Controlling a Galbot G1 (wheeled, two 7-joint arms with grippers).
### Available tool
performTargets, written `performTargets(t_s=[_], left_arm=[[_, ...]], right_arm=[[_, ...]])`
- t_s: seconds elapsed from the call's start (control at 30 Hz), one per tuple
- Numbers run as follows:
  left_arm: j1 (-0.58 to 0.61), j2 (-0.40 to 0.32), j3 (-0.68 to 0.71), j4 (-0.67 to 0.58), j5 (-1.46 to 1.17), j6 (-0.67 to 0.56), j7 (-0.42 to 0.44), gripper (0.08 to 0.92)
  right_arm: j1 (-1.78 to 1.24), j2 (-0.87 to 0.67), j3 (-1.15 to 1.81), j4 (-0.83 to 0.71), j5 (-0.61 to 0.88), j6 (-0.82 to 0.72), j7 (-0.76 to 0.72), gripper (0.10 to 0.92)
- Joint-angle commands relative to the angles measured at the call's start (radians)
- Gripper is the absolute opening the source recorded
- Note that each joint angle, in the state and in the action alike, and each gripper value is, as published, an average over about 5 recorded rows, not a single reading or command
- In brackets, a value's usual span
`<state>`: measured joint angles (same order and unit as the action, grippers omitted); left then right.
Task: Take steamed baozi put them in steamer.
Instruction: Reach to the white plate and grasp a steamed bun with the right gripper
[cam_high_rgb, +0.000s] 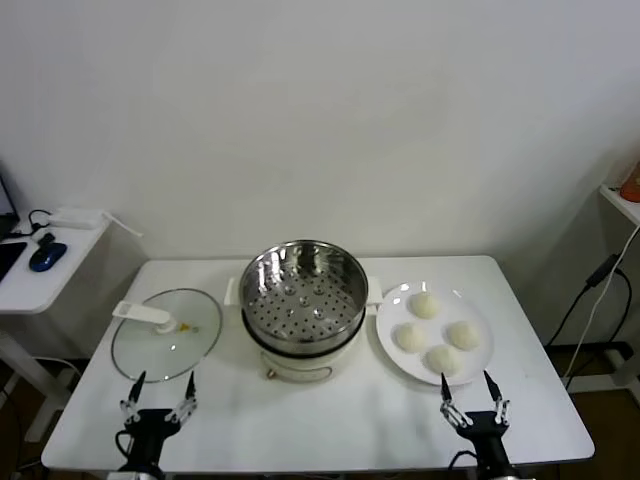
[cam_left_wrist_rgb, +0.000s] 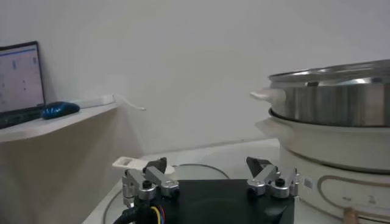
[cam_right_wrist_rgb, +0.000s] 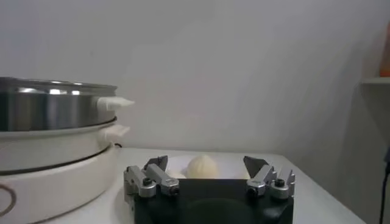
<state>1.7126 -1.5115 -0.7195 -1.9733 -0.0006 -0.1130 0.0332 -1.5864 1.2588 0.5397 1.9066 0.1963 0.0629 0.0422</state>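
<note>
Both grippers (cam_high_rgb: 160, 394) (cam_high_rgb: 467, 394) spread-jawed at table (cam_high_rgb: 330, 425) edge

Cream-white baozi (cam_high_rgb: 437, 334), shiny silver perforated steamer (cam_high_rgb: 303, 295)

Steamer (cam_high_rgb: 304, 300) mid-table, glass lid (cam_high_rgb: 166, 334) to its left, plate (cam_high_rgb: 389, 305) with four baozi (cam_high_rgb: 438, 333) right.
</note>
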Motion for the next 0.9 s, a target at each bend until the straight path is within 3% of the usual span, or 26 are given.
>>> performTargets(t_s=[0.03, 0.23, 0.43, 0.67, 0.9], left_arm=[[0.000, 0.005, 0.003, -0.002, -0.001, 0.000, 0.001, 0.823], [0.003, 0.015, 0.002, -0.005, -0.011, -0.005, 0.001, 0.823], [0.005, 0.028, 0.002, -0.001, -0.017, -0.015, 0.002, 0.823], [0.012, 0.030, 0.016, -0.001, -0.007, -0.029, 0.003, 0.823], [0.030, 0.033, 0.033, 0.001, 0.009, -0.049, 0.003, 0.823]], right_arm=[[0.118, -0.096, -0.016, 0.070, 0.010, -0.250, 0.014, 0.823], [0.310, -0.285, -0.100, 0.047, 0.089, -0.443, 0.056, 0.823], [0.515, -0.471, -0.231, -0.039, 0.155, -0.602, -0.014, 0.823], [0.889, -0.643, -0.517, -0.179, 0.153, -0.758, -0.278, 0.823], [1.326, -0.743, -0.941, -0.332, 0.058, -0.737, -0.619, 0.823]])
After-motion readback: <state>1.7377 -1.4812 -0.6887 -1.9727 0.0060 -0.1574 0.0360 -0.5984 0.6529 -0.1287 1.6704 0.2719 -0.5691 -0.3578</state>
